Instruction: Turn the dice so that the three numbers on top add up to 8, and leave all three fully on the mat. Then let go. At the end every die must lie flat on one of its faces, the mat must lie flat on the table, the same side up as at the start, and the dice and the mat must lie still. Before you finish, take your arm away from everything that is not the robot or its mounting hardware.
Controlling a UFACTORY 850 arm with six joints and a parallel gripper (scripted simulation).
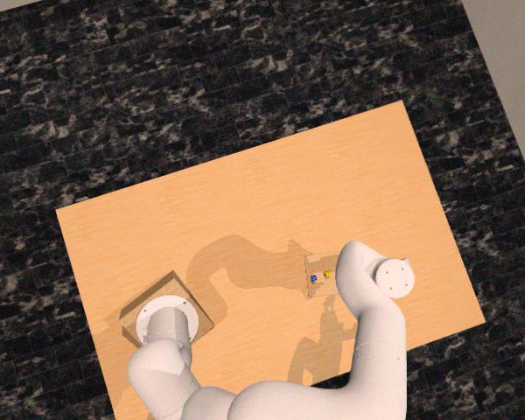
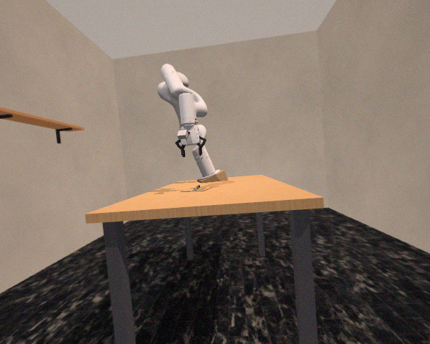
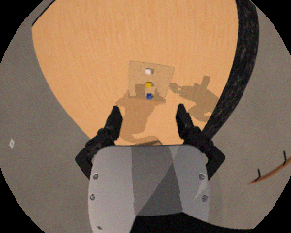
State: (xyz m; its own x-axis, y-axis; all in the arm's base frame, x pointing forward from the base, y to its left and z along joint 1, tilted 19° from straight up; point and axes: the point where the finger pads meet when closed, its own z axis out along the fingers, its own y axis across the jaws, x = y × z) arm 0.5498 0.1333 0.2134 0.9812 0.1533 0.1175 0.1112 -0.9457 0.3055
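End effector [image 2: 191, 152] [image 3: 148, 111]: fingers apart, held high above desk [image 1: 235, 203] [image 2: 222, 196] [image 3: 87, 44] | blue die [image 1: 313, 277] [image 2: 198, 185] [image 3: 149, 96], yellow die [image 1: 327, 274] [image 3: 148, 84], white die [image 3: 148, 71]: seen on mat [image 1: 321, 290] [image 3: 164, 74] | risk: neighbours may be knocked by wide-spread fingers; mat may be dragged by low fingertips

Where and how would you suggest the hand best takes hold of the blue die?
I'd come from above and pinch two opposite upright sides of the blue die: it is a small cube, with the yellow die beside it, so keep the fingers out of that gap.
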